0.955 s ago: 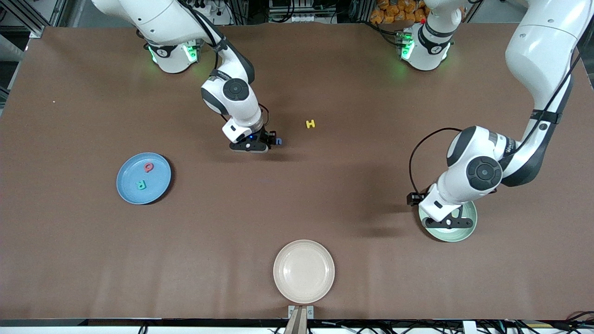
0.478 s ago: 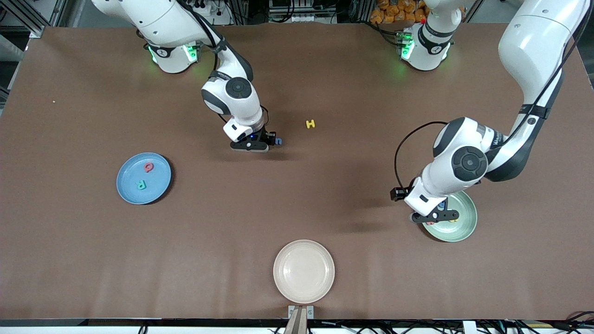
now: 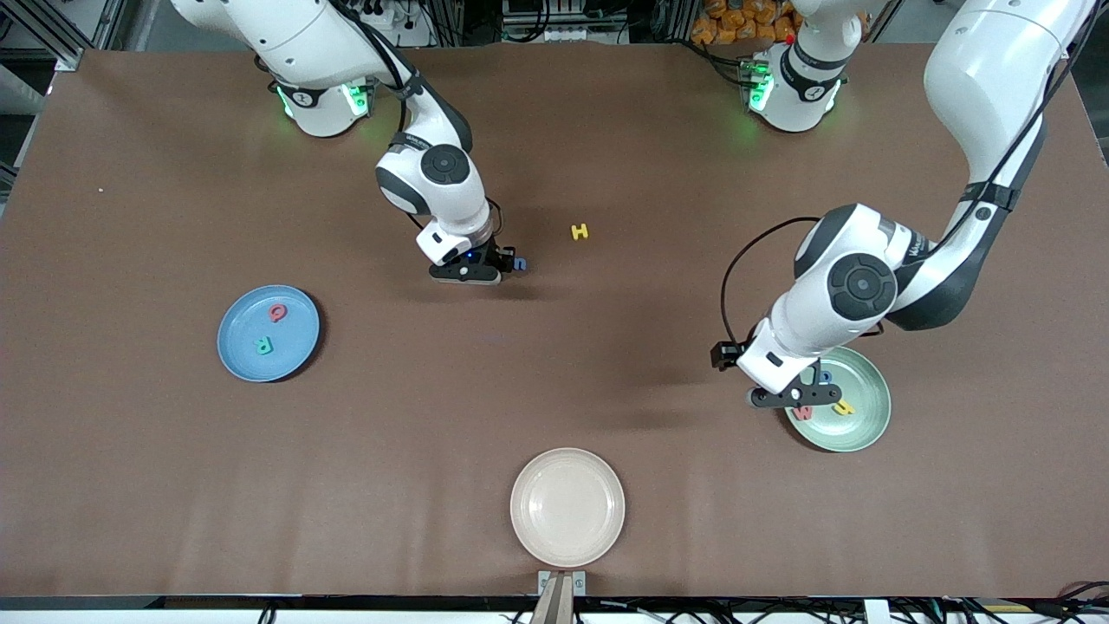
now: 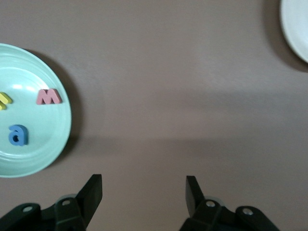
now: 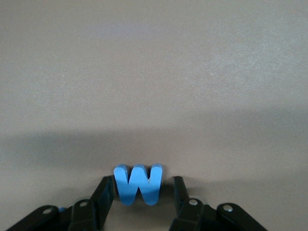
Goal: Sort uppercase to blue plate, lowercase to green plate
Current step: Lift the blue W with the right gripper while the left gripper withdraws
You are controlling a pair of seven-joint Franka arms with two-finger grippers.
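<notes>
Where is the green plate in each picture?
Front view: green plate at the left arm's end of the table, partly under the open left gripper.
Left wrist view: green plate at the picture's edge.
Right wrist view: not in it.
Shared landmark: red letter on the plate.

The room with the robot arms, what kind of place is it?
Probably a robot lab: two arms bolted to a brown table, metal frames and cables along its edge, and foam letters being sorted onto a blue plate and a green plate.
</notes>
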